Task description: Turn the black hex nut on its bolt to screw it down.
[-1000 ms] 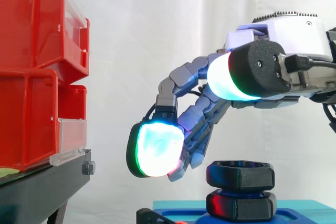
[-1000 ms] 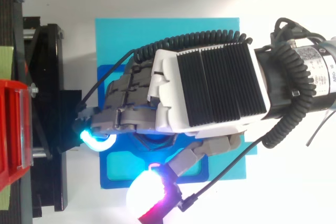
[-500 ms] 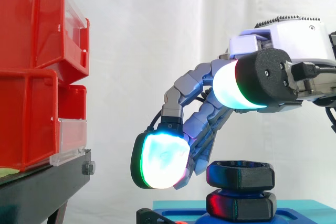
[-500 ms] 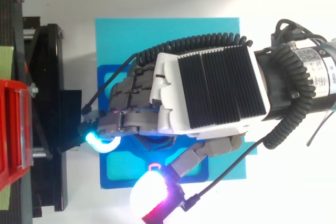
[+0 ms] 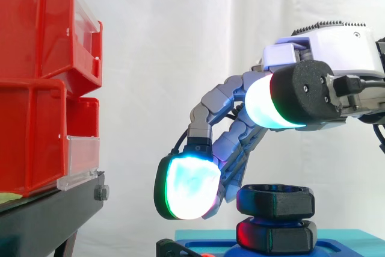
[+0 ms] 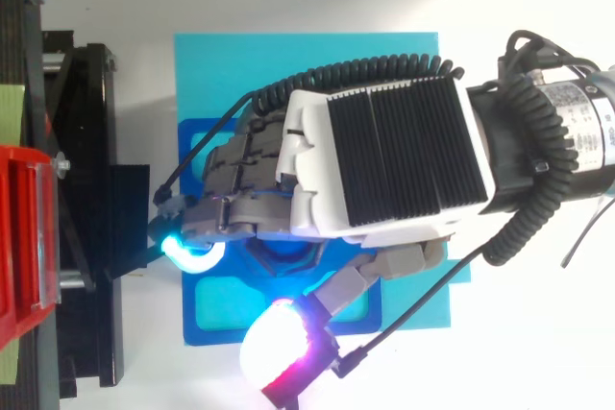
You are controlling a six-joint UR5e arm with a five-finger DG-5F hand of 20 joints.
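Observation:
The black hex nut (image 5: pixel 275 201) sits high on its bolt, above a second black hex piece (image 5: pixel 275 236) that glows red and blue on the blue fixture (image 6: pixel 219 325). My hand (image 5: pixel 337 43) hovers over the nut, palm down, fingers bent downward and apart. One glowing fingertip pad (image 5: pixel 186 188) hangs just left of the nut at its height, and I cannot tell whether it touches. The thumb pad (image 5: pixel 271 102) stays well above the nut. Nothing is pinched. From above, my hand (image 6: pixel 384 160) covers most of the nut.
Red bins (image 5: pixel 42 82) stand stacked on a black stand (image 5: pixel 54 215) at the left, close to the fingertip. The blue fixture lies on a cyan mat (image 6: pixel 307 60) on a white table. A white curtain hangs behind.
My hand has sunk a little and shifted slightly right. The lit fingertip now hangs lower and closer to the nut's left side. The nut has not visibly turned.

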